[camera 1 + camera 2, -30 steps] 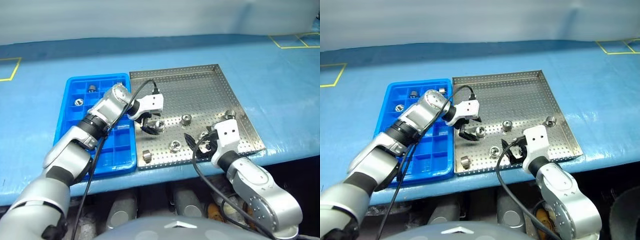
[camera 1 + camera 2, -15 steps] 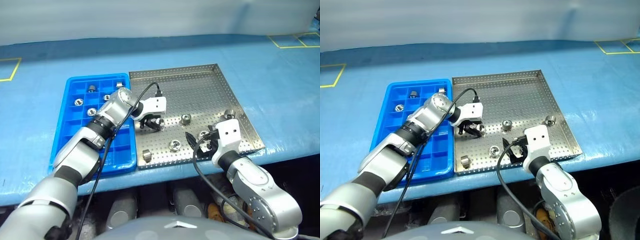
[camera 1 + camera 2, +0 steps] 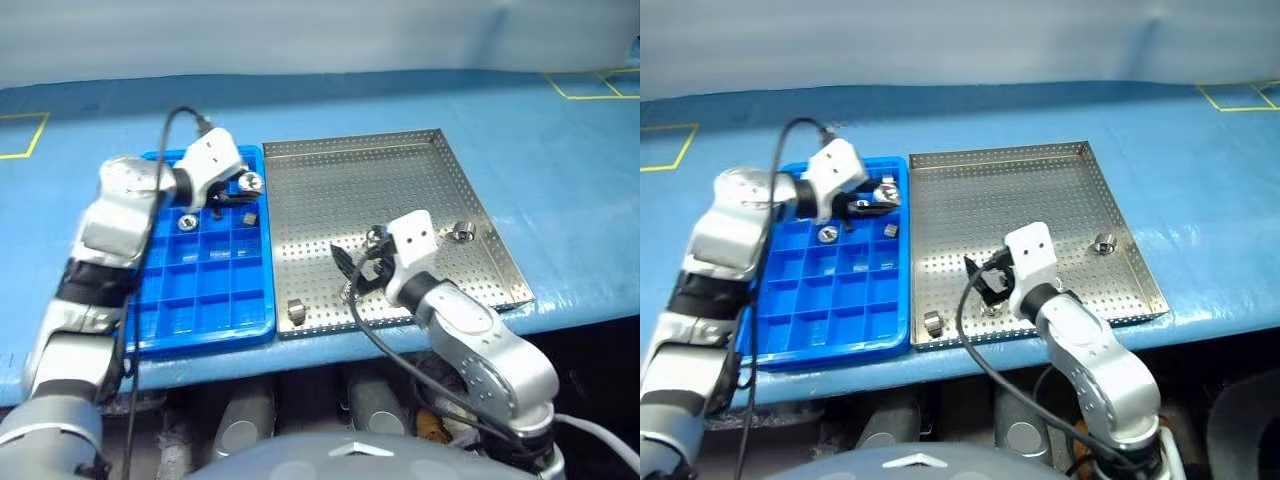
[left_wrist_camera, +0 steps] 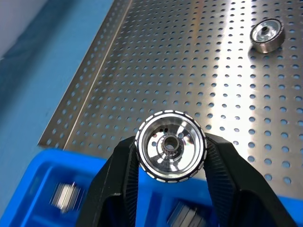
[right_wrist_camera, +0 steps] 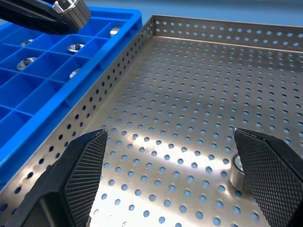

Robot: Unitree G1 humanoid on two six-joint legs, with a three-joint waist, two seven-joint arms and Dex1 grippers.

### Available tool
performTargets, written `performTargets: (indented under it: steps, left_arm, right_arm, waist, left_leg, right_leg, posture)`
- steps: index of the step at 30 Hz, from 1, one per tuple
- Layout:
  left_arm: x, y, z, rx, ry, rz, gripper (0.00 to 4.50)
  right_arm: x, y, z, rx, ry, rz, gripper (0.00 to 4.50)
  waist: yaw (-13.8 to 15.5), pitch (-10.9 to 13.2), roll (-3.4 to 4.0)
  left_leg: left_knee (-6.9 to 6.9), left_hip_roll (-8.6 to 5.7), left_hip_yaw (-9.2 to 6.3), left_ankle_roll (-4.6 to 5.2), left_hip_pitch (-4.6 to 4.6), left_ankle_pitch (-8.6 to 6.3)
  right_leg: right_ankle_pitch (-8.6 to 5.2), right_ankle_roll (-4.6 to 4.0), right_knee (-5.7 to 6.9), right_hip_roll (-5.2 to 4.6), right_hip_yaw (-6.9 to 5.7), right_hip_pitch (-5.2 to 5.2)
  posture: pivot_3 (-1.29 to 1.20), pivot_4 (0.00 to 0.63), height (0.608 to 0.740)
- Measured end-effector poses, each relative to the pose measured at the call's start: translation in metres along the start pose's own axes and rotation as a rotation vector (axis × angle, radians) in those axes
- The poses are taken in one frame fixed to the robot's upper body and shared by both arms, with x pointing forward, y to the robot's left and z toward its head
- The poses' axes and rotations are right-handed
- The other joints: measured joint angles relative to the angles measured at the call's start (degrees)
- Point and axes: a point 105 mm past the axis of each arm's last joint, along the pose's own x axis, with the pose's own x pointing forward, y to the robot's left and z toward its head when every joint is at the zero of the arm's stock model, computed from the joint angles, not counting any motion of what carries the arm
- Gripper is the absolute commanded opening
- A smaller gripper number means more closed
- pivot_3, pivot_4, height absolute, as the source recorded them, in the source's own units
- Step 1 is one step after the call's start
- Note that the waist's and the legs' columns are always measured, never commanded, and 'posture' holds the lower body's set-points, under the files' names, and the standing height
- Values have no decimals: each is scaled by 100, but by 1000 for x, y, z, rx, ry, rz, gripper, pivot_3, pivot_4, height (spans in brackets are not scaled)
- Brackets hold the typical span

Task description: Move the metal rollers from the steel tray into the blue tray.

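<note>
Since the earlier frame the left gripper (image 3: 243, 187) has left the steel tray (image 3: 400, 175) and now hangs over the far part of the blue tray (image 3: 205, 310), near the rim that the two trays share; it carries a roller that was still on the steel floor before. Left fingers (image 4: 118, 179) closed on that held roller (image 4: 171, 145), one pad on each side of its rim, bore facing the wrist camera. Right gripper (image 3: 990, 283) has shifted toward the blue tray too, now over the near-middle of the steel tray instead of its near right corner; right fingers (image 5: 80, 175) spread wide, nothing between them. Metal rollers on the steel tray: one near the right rim (image 3: 461, 231), one near the front rim close to the blue tray (image 3: 294, 311), one just beside the right gripper (image 5: 238, 171), partly hidden by a finger. Inside the blue tray, all in its far rows: one roller (image 3: 827, 234) just below the left gripper's wrist, another (image 3: 890, 230) in the column next to the steel tray, more hidden or too small to count. Both trays sit touching side by side on the blue tabletop (image 3: 560, 150).
</note>
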Motion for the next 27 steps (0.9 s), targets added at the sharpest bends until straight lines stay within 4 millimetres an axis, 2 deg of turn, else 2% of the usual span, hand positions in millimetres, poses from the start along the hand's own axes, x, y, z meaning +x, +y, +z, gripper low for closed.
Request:
performTargets:
  steps: [5,8,12,20,27]
  left_arm:
    - [-43,3,-46,-158,94,226,1706]
    - [-56,-4,-62,-193,141,295,1706]
    - [-64,-14,-85,-242,217,359,1706]
    - [-61,-19,-91,-280,216,418,1706]
    - [-51,-14,-90,-257,248,431,1706]
  right_arm:
    - [22,25,3,-60,4,140,4500]
    - [30,37,2,-100,14,223,4500]
    - [37,49,-3,-127,31,305,4500]
    - [39,65,-4,-131,15,393,4500]
    - [39,66,-9,-124,22,388,4500]
  waist:
    - [265,2,-4]
    - [431,3,-6]
    - [553,3,-6]
    - [596,2,-7]
    - [567,2,-7]
  left_leg:
    - [-3,-1,-16,-6,-1,2]
    - [-2,-3,-26,-7,9,3]
    - [-1,-3,-30,-16,12,8]
    - [-13,1,-37,-35,11,19]
    - [-29,1,-37,-42,11,23]
  right_leg:
    - [1,-10,-4,0,-16,1]
    - [-1,-12,-10,-1,-26,1]
    - [-4,-7,-7,0,-30,2]
    - [-7,-17,0,3,-36,4]
    - [-3,-34,0,5,-36,3]
  posture:
    - [129,150,740]
    - [156,150,740]
    - [174,150,740]
    - [150,150,740]
    - [120,150,740]
